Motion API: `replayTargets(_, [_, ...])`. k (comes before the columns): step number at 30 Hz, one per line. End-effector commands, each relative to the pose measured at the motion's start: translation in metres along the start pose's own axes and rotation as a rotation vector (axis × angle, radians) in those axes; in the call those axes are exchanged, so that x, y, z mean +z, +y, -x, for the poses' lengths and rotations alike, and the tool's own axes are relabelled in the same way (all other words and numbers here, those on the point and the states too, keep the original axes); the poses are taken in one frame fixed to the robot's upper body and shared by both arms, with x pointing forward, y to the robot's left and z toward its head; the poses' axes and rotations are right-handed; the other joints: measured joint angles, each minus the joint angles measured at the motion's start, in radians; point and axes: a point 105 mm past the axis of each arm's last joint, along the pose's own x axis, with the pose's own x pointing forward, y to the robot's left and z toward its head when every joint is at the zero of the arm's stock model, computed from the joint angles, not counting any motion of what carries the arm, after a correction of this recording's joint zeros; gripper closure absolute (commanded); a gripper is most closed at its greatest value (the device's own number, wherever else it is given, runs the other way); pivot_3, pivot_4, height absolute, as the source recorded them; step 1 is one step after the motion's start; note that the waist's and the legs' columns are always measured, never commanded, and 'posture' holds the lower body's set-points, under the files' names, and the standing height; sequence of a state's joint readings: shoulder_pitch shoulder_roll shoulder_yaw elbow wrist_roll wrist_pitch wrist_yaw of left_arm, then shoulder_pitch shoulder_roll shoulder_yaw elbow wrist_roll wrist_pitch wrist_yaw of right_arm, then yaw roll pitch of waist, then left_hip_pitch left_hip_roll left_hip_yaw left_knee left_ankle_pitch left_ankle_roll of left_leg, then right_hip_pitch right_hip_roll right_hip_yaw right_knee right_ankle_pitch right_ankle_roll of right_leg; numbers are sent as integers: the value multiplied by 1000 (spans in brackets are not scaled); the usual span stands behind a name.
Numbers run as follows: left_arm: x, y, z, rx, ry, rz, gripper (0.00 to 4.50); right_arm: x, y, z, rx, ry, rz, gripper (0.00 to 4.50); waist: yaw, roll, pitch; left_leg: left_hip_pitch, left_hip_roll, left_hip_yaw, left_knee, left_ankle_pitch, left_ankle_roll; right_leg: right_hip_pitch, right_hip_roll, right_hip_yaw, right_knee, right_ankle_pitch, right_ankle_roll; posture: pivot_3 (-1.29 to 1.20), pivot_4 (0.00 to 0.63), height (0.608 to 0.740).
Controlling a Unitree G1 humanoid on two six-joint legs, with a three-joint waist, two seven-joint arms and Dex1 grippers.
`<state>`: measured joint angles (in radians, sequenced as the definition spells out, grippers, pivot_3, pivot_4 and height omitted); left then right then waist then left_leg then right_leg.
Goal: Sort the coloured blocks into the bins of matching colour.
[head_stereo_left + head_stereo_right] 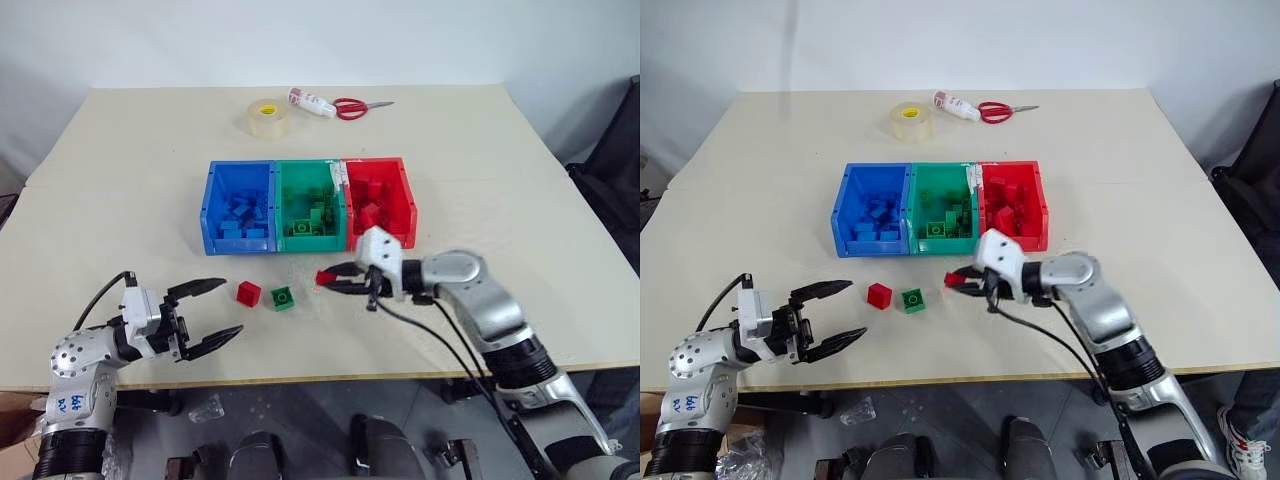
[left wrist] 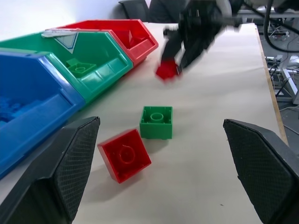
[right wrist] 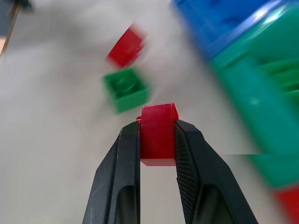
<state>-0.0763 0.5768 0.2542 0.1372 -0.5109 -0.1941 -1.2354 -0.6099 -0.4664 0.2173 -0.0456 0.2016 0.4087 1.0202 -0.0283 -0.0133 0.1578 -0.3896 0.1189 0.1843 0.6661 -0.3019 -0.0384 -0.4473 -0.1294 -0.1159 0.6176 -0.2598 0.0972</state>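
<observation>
**Red block pinched, two blocks left on desk**

Right hand (image 1: 335,279) pinches a red block (image 3: 158,133) between its fingertips, just near of the red bin (image 1: 400,205). Left hand (image 1: 212,315) hangs spread wide at the near left, holding nothing. On the desk (image 1: 520,180), a second red block (image 1: 248,292) and a green block (image 1: 283,298) lie just beside each other, near of the blue bin (image 1: 215,225) and green bin (image 1: 325,235). Judgement: the blocks look light, rigid and smooth-sided; grip on opposite flat walls, not across the studs.
</observation>
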Motion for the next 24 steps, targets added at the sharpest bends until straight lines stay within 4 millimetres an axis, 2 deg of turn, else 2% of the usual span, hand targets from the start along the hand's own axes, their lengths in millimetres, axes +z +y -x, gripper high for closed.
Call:
replayTargets(1, [2,3,-2,-7,-11,-4,0,26,-43,26,-187,-44,56,3887,-1,0,0,0,0,0,0,0,0,0,0,0,0,0,0,0,150,740])
replayTargets(3, [1,4,-6,-14,-16,-2,0,30,-69,37,-281,-46,73,3887,-2,0,0,0,0,0,0,0,0,0,0,0,0,0,0,0,150,740])
replayTargets(5, [1,6,-9,-22,-23,-2,0,28,-93,43,-373,-25,90,3166,-3,0,0,0,0,0,-1,0,0,0,0,0,0,0,0,0,150,740])
replayTargets(6, [1,6,-11,-26,-26,-3,0,27,-103,45,-412,-19,99,2964,-4,0,0,0,0,1,-1,0,0,0,0,0,0,0,0,0,150,740])
replayTargets(10, [2,9,-14,-32,-33,-8,0,29,-116,45,-451,-28,118,1575,-6,0,0,0,0,2,-2,0,-1,-1,0,0,-1,0,0,0,150,740])
replayTargets(14, [2,9,-14,-32,-35,-10,0,25,-100,45,-368,-36,120,230,-5,1,1,0,0,3,-2,0,-1,-1,0,0,-1,0,0,0,150,740])
replayTargets(15, [2,9,-14,-31,-34,-10,0,23,-93,45,-339,-33,118,19,-5,1,1,0,0,2,-2,0,-1,-1,0,0,-1,0,0,0,150,740])
replayTargets(16, [3,9,-14,-31,-34,-9,0,21,-88,46,-311,-30,115,19,-4,1,1,0,0,2,-2,0,-1,-1,0,0,-1,0,0,0,150,740])
replayTargets(19, [2,6,-11,-24,-28,-3,0,10,-51,56,-143,-22,85,19,2,1,1,0,0,2,-2,0,0,-1,0,0,-1,0,0,0,150,740])
replayTargets(22, [0,4,-4,-4,0,11,0,-13,-15,77,14,57,43,19,4,1,1,-1,0,2,-1,0,0,-1,0,0,-3,1,1,0,150,740])
replayTargets(24, [-1,3,0,3,22,21,0,-23,-3,91,56,107,20,19,2,1,1,-1,0,2,-2,-1,1,0,0,0,-5,1,1,0,150,740])
